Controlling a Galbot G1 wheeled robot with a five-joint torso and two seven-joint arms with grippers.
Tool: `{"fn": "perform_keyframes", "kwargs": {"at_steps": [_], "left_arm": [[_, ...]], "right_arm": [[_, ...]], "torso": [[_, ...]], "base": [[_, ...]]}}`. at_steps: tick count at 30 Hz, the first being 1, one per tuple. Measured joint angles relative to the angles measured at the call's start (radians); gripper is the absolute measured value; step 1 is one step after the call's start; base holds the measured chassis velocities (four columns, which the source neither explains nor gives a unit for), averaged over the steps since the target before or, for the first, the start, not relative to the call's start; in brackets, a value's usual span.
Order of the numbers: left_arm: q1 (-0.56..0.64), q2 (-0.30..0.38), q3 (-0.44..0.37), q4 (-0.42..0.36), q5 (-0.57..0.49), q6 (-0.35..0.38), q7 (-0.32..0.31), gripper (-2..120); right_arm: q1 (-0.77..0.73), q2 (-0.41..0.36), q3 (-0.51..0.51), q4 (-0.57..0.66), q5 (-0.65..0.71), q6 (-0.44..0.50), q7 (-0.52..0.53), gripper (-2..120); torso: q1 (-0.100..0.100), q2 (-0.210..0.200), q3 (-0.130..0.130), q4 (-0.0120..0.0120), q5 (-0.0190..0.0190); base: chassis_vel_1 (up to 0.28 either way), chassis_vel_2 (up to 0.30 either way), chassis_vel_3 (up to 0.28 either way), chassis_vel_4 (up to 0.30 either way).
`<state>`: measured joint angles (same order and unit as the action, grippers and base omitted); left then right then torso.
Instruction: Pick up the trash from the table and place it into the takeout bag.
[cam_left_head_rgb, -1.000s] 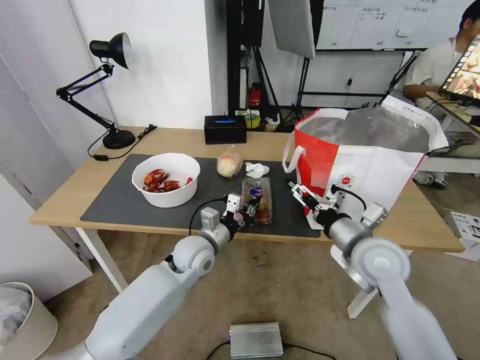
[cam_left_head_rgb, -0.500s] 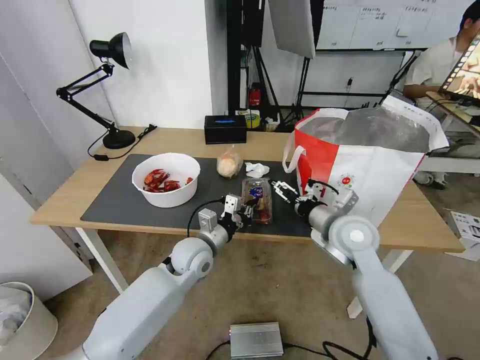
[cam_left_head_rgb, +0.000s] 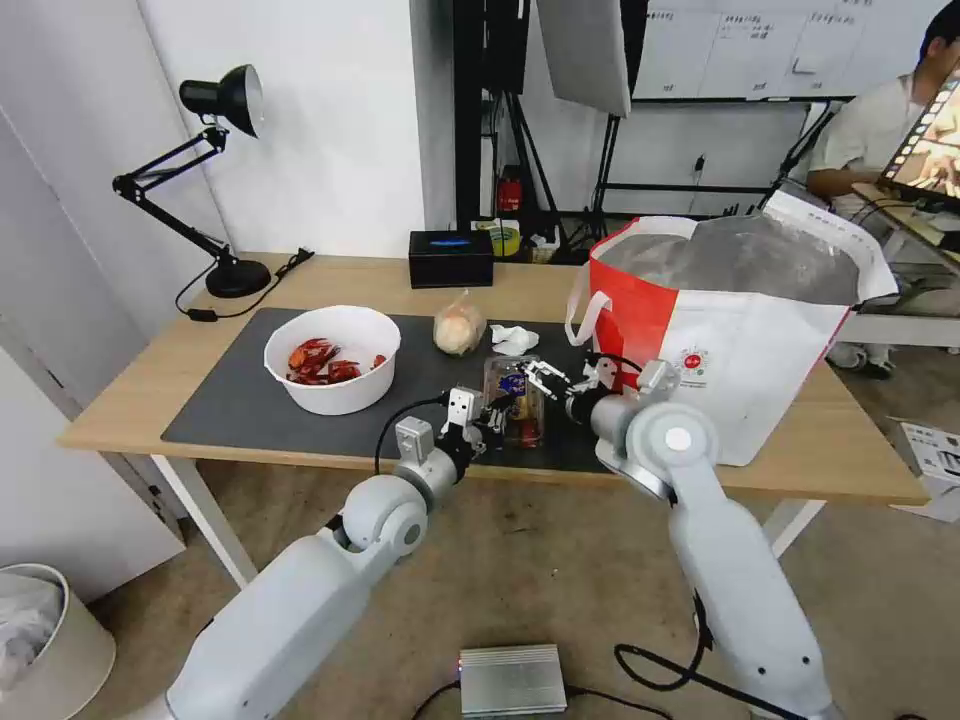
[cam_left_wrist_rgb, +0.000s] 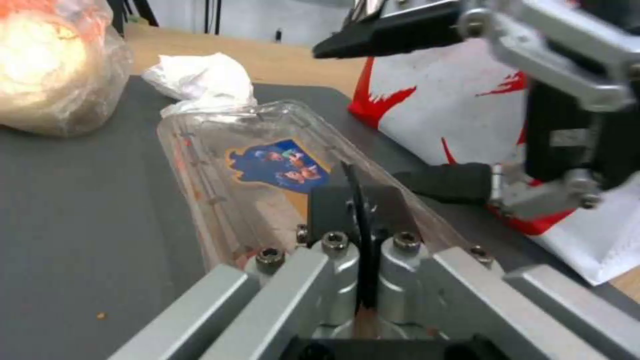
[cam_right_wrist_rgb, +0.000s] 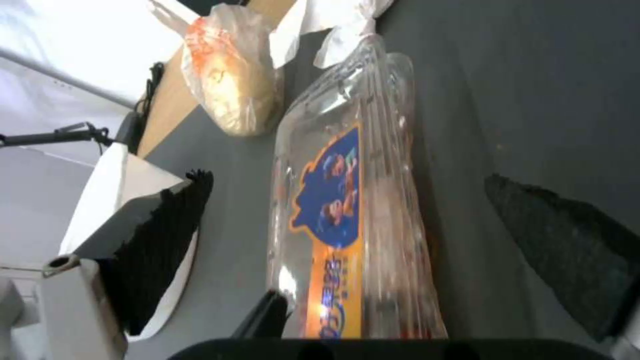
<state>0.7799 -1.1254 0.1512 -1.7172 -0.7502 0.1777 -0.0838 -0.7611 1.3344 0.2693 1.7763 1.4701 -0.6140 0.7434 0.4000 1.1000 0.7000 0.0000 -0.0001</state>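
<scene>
At the near edge of the long light-wood counter (cam_left_head_rgb: 150, 385) with the large dark grey mat (cam_left_head_rgb: 250, 405), the left pincer (cam_left_head_rgb: 490, 418) is at the near end of the clear plastic clamshell tray (cam_left_head_rgb: 515, 398). In the left wrist view its two fingers (cam_left_wrist_rgb: 360, 210) are pressed together, and a thin edge of the tray seems to be caught between them, though this is hard to confirm. The tray lies flat on the mat, with a blue and orange label (cam_left_wrist_rgb: 280, 162) on its lid.

The right pincer (cam_left_head_rgb: 552, 378) is at the right side of the same tray, low over the mat. Its black fingers (cam_right_wrist_rgb: 167, 235) are spread wide, one on each side of the tray in the right wrist view, and they do not touch it.

Just behind the tray lies the crumpled white tissue (cam_left_head_rgb: 513, 339), and beside that, to the left, the small clear bag with a pale round bun (cam_left_head_rgb: 458, 327). Further left on the mat stands the white round bowl with red crayfish shells (cam_left_head_rgb: 332, 372).

To the right of the tray, the large boxy white-and-red takeout bag with silver foil lining (cam_left_head_rgb: 730, 330) stands upright and open, partly on the mat. Its white strap handle (cam_left_head_rgb: 580, 305) hangs on the side toward the tray.

At the far edge of the counter is a black rectangular box (cam_left_head_rgb: 450, 258), and at the far left corner a black desk lamp (cam_left_head_rgb: 205, 180).
</scene>
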Motion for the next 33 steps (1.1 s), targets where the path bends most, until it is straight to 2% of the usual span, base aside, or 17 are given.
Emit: {"fn": "perform_keyframes", "kwargs": {"at_steps": [8,33], "left_arm": [[0.016,0.001,-0.011,-0.005,0.0,-0.002,0.002,0],[0.04,0.008,-0.028,-0.027,0.001,-0.014,0.003,0]], "right_arm": [[0.054,0.027,-0.006,-0.062,0.014,-0.024,0.034,100],[0.108,0.078,-0.01,-0.133,0.054,-0.059,0.077,100]], "torso": [[0.0,0.0,0.0,0.0,0.0],[0.0,0.0,0.0,0.0001,0.0]], "base": [[0.0,0.0,0.0,0.0],[0.0,0.0,0.0,0.0]]}}
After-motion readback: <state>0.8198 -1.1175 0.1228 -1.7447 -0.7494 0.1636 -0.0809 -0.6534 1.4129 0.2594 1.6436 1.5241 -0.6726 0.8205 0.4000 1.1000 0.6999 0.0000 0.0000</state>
